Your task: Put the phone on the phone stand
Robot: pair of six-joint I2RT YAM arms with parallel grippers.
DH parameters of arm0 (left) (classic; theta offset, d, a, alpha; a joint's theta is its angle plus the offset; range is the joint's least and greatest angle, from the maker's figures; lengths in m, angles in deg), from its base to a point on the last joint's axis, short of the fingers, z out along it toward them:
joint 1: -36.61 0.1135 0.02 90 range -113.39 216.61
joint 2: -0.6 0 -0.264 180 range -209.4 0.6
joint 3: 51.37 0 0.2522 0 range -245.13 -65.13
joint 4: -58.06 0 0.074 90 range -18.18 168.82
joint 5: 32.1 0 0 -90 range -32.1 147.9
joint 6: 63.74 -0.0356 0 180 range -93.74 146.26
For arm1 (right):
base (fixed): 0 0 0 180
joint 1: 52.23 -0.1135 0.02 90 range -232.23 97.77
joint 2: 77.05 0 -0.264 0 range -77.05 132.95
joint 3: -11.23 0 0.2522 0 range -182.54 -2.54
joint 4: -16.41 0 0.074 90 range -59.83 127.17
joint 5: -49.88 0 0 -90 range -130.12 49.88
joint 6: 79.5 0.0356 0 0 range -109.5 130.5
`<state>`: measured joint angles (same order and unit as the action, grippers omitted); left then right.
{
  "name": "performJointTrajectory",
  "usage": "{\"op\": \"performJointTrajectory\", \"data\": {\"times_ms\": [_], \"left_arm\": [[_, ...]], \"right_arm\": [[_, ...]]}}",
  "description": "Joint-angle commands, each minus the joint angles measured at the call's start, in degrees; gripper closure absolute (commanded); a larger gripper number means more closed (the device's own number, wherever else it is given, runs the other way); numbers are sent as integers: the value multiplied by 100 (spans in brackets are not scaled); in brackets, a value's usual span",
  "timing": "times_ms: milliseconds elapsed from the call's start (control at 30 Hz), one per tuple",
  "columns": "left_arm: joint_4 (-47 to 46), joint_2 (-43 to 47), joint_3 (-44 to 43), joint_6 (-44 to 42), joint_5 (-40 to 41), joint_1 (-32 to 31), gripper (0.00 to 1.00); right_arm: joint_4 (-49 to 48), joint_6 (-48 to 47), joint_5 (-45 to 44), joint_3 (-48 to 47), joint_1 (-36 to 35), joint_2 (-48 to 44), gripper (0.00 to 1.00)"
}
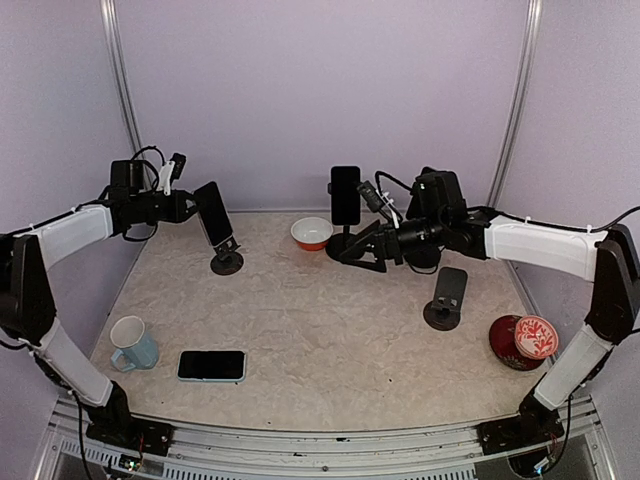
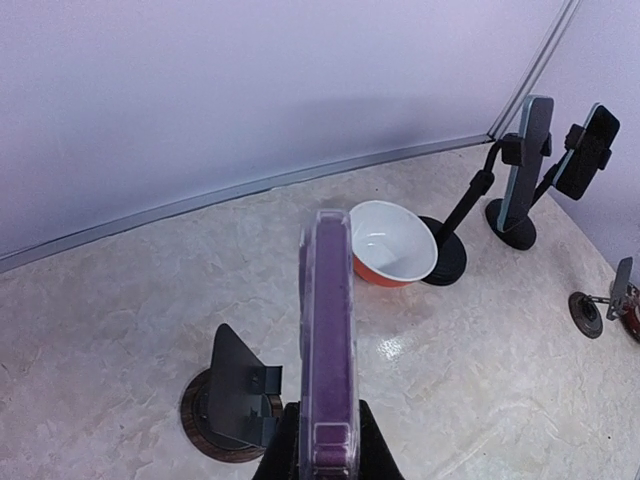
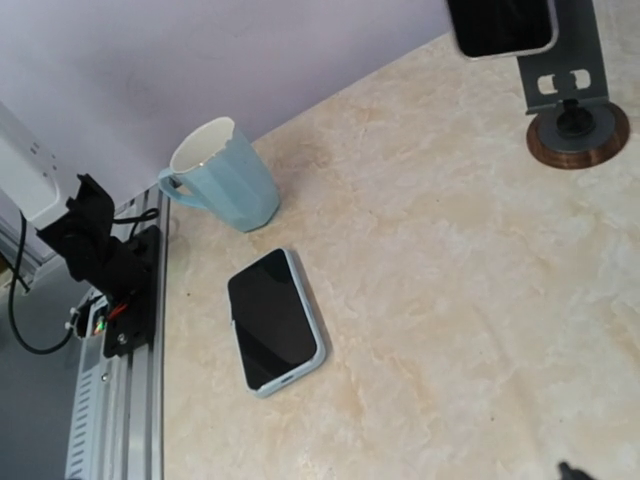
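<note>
My left gripper [image 2: 328, 452] is shut on a purple-cased phone [image 2: 330, 340], held edge-on and tilted just above and right of a small black phone stand [image 2: 236, 393] on a round base. From above, that phone [image 1: 213, 214] hangs over this stand [image 1: 227, 262] at the back left. A second phone [image 1: 212, 366] in a light-blue case lies flat, screen up, at the front left, also in the right wrist view [image 3: 277, 320]. My right gripper [image 1: 360, 255] stands open with nothing in it, beside a gooseneck stand carrying a black phone [image 1: 346, 194].
A light-blue mug [image 1: 133, 343] stands left of the flat phone. A white and orange bowl [image 1: 312, 233] sits at the back centre. Another small stand [image 1: 445, 300] is on the right, with a red plate and cup [image 1: 525, 340] near the right edge.
</note>
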<state>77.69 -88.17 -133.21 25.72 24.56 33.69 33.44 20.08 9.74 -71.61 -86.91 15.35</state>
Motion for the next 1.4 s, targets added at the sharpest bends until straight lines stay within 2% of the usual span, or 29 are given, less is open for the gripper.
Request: {"op": "performJointTrajectory", "data": {"times_ms": [0, 333, 867, 933, 1100, 1133, 1367], "left_arm": [[-518, -319, -387, -270, -397, 231, 100], [-1561, -976, -320, 125, -691, 288, 100], [-1513, -1513, -332, -17, -590, 213, 100], [-1511, -1490, -316, -18, -588, 198, 96], [-1466, -1436, -279, -34, -576, 183, 94], [-1461, -1416, -270, -32, -570, 181, 93], [-1264, -1198, -317, 28, -359, 166, 51]], "right_arm": [[-52, -90, -155, 202, 31, -447, 0], [23, -5, -221, 282, 31, -593, 0], [73, -27, -311, 382, 31, -695, 0], [83, -36, -343, 386, 31, -696, 0], [57, -33, -326, 411, 31, -680, 0], [65, -35, -342, 409, 31, -686, 0], [60, -47, -369, 467, 31, -723, 0]]}}
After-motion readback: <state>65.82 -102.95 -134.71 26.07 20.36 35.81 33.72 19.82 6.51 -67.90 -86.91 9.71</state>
